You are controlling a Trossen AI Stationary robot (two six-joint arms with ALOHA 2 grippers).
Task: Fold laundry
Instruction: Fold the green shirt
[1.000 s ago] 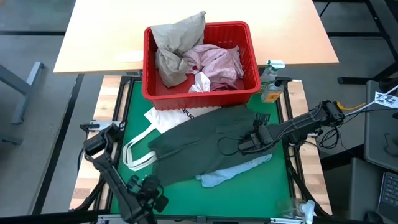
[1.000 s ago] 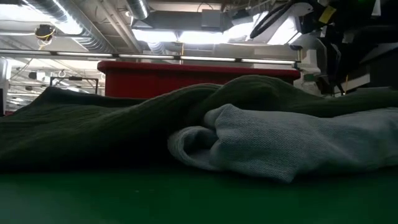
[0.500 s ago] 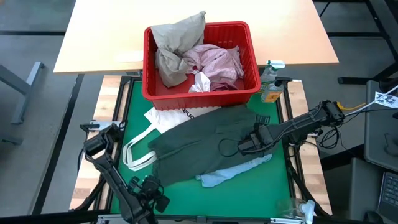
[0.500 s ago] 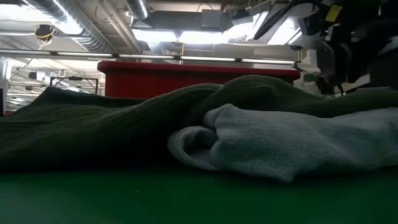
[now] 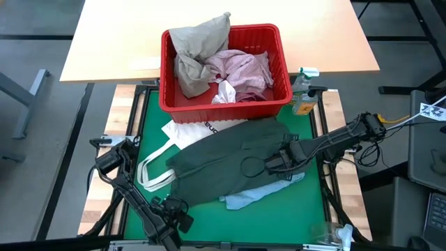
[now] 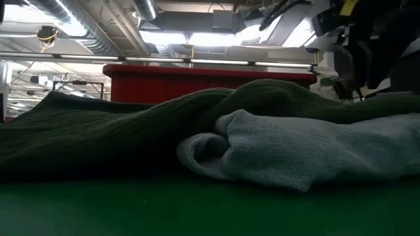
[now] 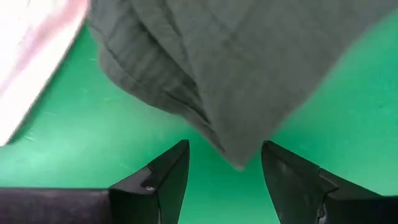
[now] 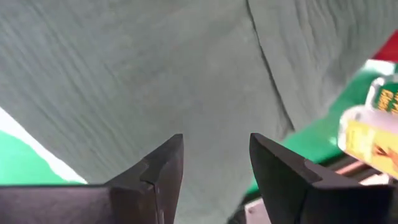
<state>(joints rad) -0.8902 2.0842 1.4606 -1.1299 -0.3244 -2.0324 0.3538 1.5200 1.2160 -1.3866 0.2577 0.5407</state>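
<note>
A green-topped desk (image 5: 143,125) carries a red slotted basket (image 5: 224,101) at its far edge and a dark grey-green garment (image 5: 223,157) spread across its middle, the cloth's long axis running on a slant from the near left corner up toward the far right, near the basket; a light blue piece (image 5: 245,196) pokes out from beneath its near edge, and a white tote bag (image 5: 182,131) with loop handles lies partly under its left side; inside the basket sit a beige-khaki garment (image 5: 191,52), a mottled pink one (image 5: 240,70) and a small white piece (image 5: 224,92); a spray bottle (image 5: 304,90) stands just right of the basket.

From above, the right tool (image 5: 268,164) hangs over the right half of the grey-green garment, the left tool (image 5: 182,215) near the desk's front edge just off the cloth's near left corner; only the level view shows the blue piece (image 6: 295,154) bunched in soft folds under the dark cloth (image 6: 98,137), with the basket (image 6: 197,82) behind.

The left wrist view shows that tool (image 7: 225,169) half open and holding nothing, the garment's corner (image 7: 236,74) hanging between its fingers (image 7: 168,174) over bare green; the right wrist view shows its tool (image 8: 216,163) parted and empty, well above the cloth (image 8: 155,74).
</note>
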